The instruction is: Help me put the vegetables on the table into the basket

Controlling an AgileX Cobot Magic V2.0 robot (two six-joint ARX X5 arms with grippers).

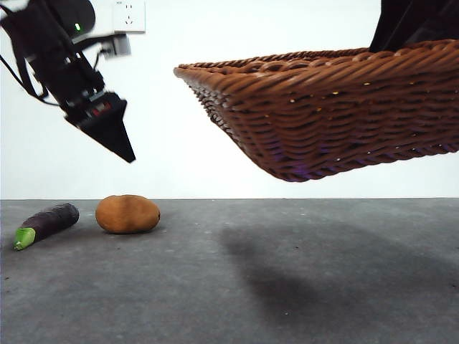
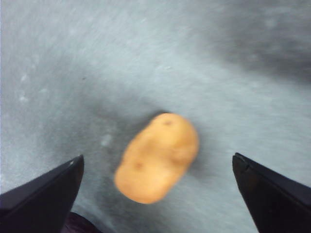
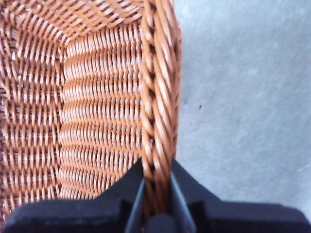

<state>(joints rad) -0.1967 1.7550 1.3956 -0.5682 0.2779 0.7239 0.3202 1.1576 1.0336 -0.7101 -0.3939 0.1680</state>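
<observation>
Right gripper point(image 3: 156, 204), jaws pinching basket point(image 1: 337, 107) rim, holds it tilted in air above counter point(image 1: 237, 287). Left gripper point(image 2: 155, 194), jaws spread wide, empty, over potato point(image 1: 128, 213). Potato & eggplant point(image 1: 47, 223) on counter, not yet loaded. Corn unseen; basket contents can't tell.

Behind my workspace I see a plain white wall point(image 1: 215, 143), evenly and brightly lit, with no visible texture. High on it, toward the left of my front view, sits a white socket point(image 1: 129, 16), partly cut off by the frame's top. The wall meets the dark grey surface along a straight, level line. A broad soft shadow point(image 1: 287, 265) lies on that grey surface.
</observation>
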